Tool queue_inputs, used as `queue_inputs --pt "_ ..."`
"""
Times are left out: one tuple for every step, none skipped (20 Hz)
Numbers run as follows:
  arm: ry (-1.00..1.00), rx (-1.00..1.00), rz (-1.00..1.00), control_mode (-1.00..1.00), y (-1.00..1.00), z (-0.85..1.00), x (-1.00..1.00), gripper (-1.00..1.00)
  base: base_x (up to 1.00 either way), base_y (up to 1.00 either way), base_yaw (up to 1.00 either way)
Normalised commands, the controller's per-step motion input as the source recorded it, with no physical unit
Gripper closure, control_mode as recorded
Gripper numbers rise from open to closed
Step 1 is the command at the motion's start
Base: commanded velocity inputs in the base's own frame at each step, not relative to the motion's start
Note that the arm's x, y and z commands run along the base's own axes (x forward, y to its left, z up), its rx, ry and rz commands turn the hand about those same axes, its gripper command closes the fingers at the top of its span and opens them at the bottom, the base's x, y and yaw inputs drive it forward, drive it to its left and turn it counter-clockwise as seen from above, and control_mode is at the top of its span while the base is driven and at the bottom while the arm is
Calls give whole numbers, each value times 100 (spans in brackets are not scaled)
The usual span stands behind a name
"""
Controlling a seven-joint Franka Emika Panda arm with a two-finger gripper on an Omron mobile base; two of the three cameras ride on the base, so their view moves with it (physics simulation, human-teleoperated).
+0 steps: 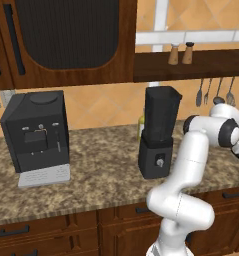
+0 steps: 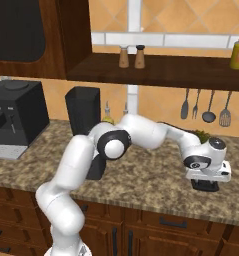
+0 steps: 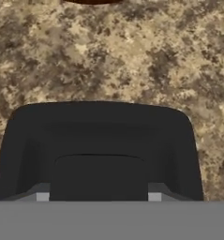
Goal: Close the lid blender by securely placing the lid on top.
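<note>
In the left base view, a black coffee machine (image 1: 36, 132) with a grey tray stood at the left of the speckled brown bench (image 1: 91, 185). Right of centre stood the blender (image 1: 158, 131), its dark tapered jar upright on a boxy base with a small silver knob; the jar's top rim was open, no cap on it. A pale bottle showed just behind the jar on its left. The white arm rose from the lower right and bent away toward the right edge of the frame. On the shelf above, two shakers (image 1: 181, 53) stood side by side, and utensils (image 1: 215, 92) hung from the wall at the upper right.

In the right base view, the coffee machine sat at the far left and the blender (image 2: 84, 117) left of centre, partly hidden by the arm's elbow. The arm reached across to the right, and the gripper (image 2: 206, 186) pointed down at the bench in the right part of the frame, well apart from the blender. Beneath the hand lay the lid (image 2: 207, 185), a small flat black piece resting on the bench. A yellow bottle (image 2: 238, 53) stood on the shelf at the upper right.

In the hand view, the lid (image 3: 99, 145) spread across the lower half of the frame, on the speckled bench. The jaws were clenched on the lid.
</note>
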Motion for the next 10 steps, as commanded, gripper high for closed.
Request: queue_inputs --pt "0 0 0 -100 11 72 0 100 0 0 0" --pt "1 0 0 -100 4 91 0 100 0 0 0" --pt "5 0 0 -100 0 100 0 100 0 0 0" --pt "0 -1 0 -100 0 100 0 100 0 0 0" --pt "0 -3 0 -100 11 100 -4 100 0 0 0" --pt "0 -4 0 -100 23 100 -11 100 0 0 0" --pt "-1 -4 0 -100 36 100 -18 100 0 0 0" --pt "-4 -4 0 -100 51 100 -31 100 0 0 0" --pt "-11 -3 0 -100 62 69 -56 100 0 0 0" --pt "-28 0 1 -100 34 16 -100 100 0 0 0"
